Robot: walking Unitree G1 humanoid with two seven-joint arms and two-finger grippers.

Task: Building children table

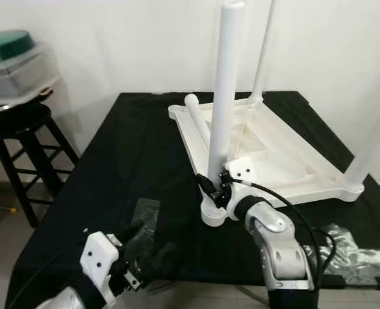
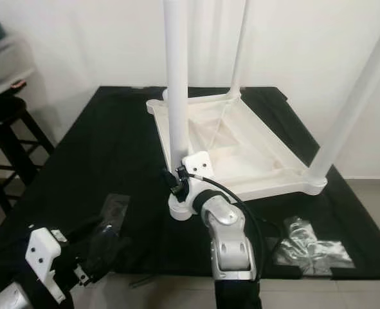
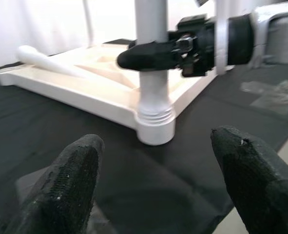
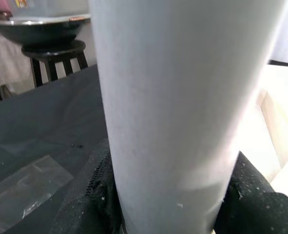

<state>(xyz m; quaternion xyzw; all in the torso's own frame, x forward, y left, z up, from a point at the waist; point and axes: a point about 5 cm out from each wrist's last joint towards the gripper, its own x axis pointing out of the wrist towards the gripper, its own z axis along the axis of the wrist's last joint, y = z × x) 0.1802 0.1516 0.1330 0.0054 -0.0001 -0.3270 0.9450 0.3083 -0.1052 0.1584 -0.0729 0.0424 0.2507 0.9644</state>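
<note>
Fingers of the left gripper (image 1: 135, 241) stand well apart with nothing between them, hovering low over the near edge of the black cloth-covered surface (image 1: 125, 161), close to a clear plastic bag (image 1: 146, 212) lying flat on it. Just beyond, the right gripper (image 1: 210, 187) has its black fingers (image 4: 92, 195) clamped around the lower end of a white round plastic table leg (image 1: 224, 96), one on each side, slightly above the threaded collar where the leg meets its corner socket. That leg stands upright, its long axis vertical and its rounded free end pointing up. It rises from the near corner of the white plastic children's tabletop (image 1: 286, 154), which lies upside down on the surface with its ribbed underside facing up. Two more white legs stand upright at the right (image 1: 373, 145) and far (image 1: 262, 51) corners. A fourth white leg (image 1: 198, 117) lies flat inside the tabletop along its left edge. Crumpled clear plastic wrap (image 1: 357, 254) rests at the right near edge. Further left, a black wooden stool (image 1: 19, 145) carries a teal-lidded container (image 1: 9, 61).
</note>
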